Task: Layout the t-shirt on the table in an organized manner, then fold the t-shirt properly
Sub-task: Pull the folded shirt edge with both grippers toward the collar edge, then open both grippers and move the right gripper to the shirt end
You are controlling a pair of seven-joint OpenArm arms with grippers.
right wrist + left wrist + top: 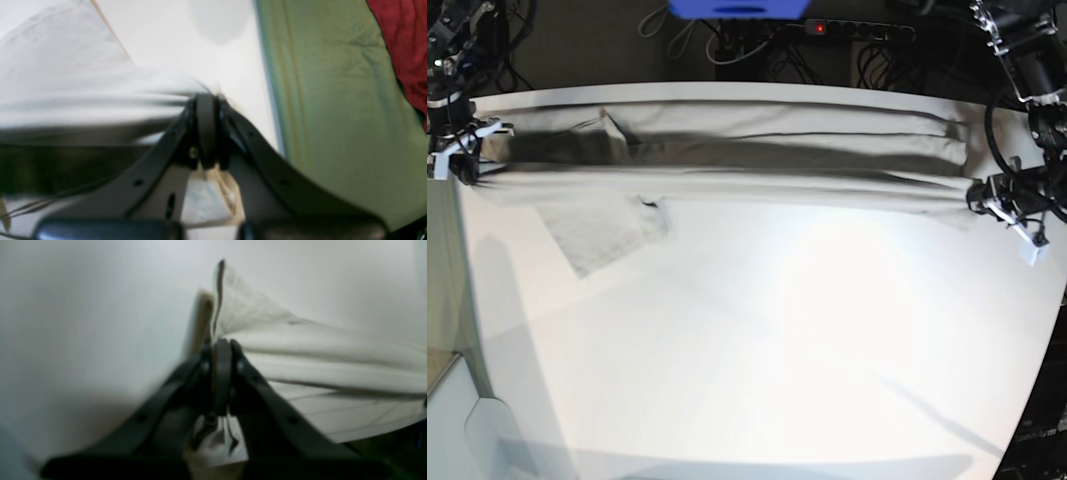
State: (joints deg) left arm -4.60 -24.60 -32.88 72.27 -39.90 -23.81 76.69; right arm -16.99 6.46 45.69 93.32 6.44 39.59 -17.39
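The t-shirt (747, 160) is pulled taut in a long band across the far part of the table (777, 340), held at both ends. One sleeve (602, 235) lies flat on the tabletop below the band at the left. My left gripper (975, 196) is shut on the shirt's right end. In the left wrist view its jaws (222, 346) pinch a bunched edge of the cloth (333, 350). My right gripper (469, 165) is shut on the left end, near the table's left edge. The right wrist view shows its jaws (206, 100) closed on the stretched cloth (66, 73).
A green surface (333, 100) and a red thing (407, 43) lie beyond the table edge by my right gripper. Behind the table sit a power strip (857, 30), cables and a blue object (737, 8). Bare white tabletop spreads in front of the shirt.
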